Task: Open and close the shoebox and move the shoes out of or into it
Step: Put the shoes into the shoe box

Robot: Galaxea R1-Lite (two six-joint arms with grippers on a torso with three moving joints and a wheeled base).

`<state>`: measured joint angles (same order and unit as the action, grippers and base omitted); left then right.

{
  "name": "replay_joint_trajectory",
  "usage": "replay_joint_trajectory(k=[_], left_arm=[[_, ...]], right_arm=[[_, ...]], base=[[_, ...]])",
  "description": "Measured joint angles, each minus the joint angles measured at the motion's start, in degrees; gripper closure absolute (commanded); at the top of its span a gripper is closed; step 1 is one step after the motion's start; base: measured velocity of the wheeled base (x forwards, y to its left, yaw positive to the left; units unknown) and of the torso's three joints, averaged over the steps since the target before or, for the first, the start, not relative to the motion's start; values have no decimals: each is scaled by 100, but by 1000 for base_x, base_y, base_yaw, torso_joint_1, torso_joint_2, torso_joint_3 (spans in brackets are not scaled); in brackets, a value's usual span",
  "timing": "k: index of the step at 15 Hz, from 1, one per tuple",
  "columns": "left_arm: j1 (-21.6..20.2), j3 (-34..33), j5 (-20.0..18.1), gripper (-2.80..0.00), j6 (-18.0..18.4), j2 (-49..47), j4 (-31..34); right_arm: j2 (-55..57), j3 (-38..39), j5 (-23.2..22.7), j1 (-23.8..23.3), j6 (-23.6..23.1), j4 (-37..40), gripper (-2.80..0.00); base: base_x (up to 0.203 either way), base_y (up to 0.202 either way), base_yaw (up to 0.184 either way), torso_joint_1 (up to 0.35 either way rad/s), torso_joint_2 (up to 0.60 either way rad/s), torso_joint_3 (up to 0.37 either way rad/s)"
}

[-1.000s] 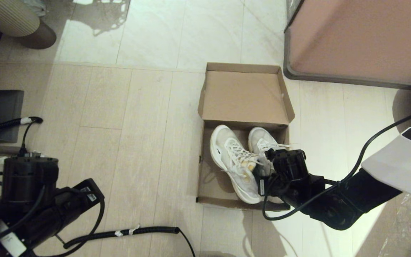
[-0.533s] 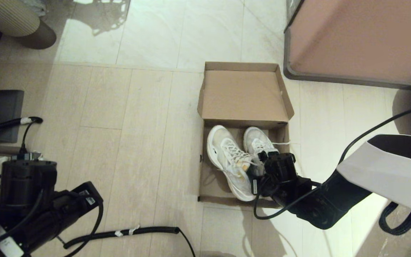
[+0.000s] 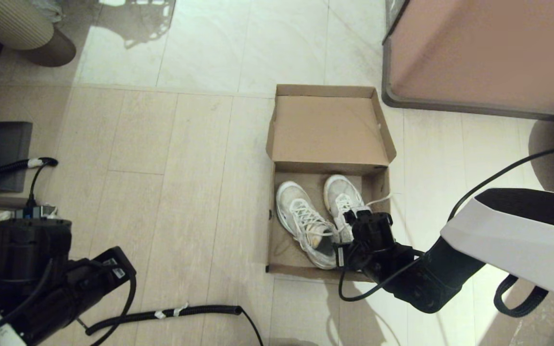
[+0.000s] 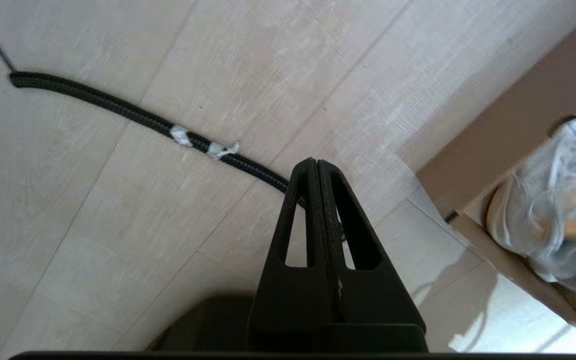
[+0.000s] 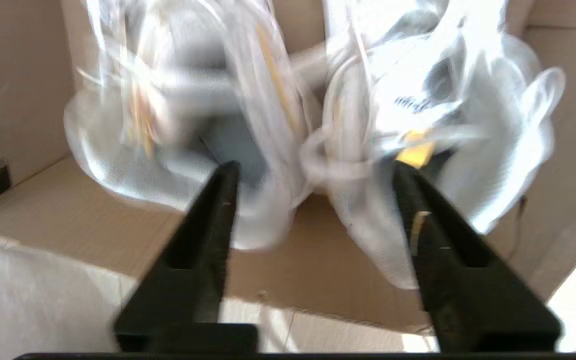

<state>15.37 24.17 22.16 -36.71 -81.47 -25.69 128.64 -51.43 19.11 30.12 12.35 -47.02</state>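
Shoebox (image 3: 327, 134) sits on the pale floor just right of centre in the head view, its flap lid thrown back toward the top of the frame and its tray toward the bottom.

At the lower left of that view the left arm is parked high above the floor. In the left wrist view the left gripper (image 4: 318, 167) has its two black fingers pressed flat together, holding nothing, above a black cable (image 4: 133, 114) that crosses the floor tiles. A corner of the box fills the right edge of that view.

In the tray the shoes (image 3: 318, 218) lie side by side, both white, toes toward the lid hinge and heels toward the near wall.

Further right, the right gripper (image 5: 313, 175) hangs over the heel end of the pair at the tray's near right corner. The right wrist view shows its fingers (image 5: 208, 220) spread apart, one before each heel, clamping neither shoe.

A large pinkish-brown cabinet (image 3: 488, 53) fills the upper right of the head view, well apart from the box.
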Motion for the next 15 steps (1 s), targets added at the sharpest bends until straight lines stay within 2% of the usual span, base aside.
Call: replay_joint_trajectory(k=[10,15], left_arm=[[9,5,-93,0,8,7,-6],[4,-310,-80,0,14,217,-6]], right_arm=[[-641,478,368,-36,195,8,-280],[-245,-415,360,-377,605,-94,-280]], base=[[0,0,0,0,0,0],[0,0,0,0,0,0]])
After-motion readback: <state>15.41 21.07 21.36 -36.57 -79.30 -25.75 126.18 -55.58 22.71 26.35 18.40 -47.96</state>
